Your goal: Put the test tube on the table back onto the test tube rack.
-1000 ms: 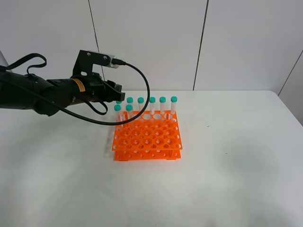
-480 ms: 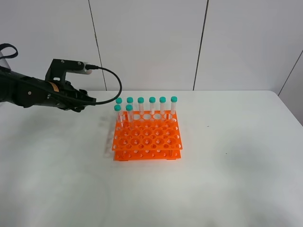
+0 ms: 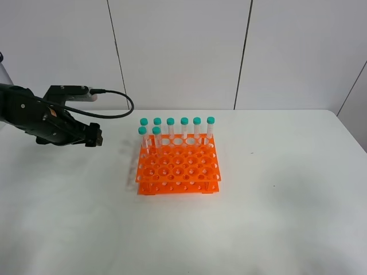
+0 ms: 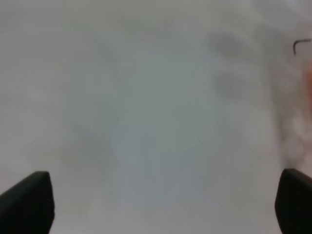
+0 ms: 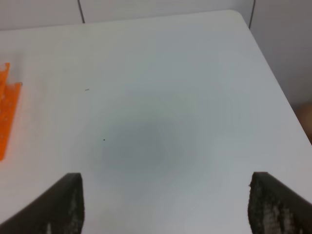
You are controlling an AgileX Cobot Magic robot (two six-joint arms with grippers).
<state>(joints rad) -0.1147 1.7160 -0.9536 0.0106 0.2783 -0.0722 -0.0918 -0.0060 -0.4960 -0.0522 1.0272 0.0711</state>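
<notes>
Slim clear plastic teal-capped tube (image 3: 156, 138): standing in bright orange plastic rack (image 3: 178, 165); probably light, slippery; grasp below cap. Left gripper (image 4: 163, 202) wide, empty.

The picture is very blurry and mostly shows the smooth white surface (image 4: 146, 122). The two dark fingertips (image 4: 27, 202) of the left end effector (image 4: 163, 204) sit far apart with nothing between them. A fuzzy bit of the bright orange plastic rack (image 4: 308, 80) peeks in at one edge.

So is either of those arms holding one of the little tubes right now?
No. The left tool and the right tool are both open with only bare table between their fingers. The tubes stand in the orange rack.
</notes>
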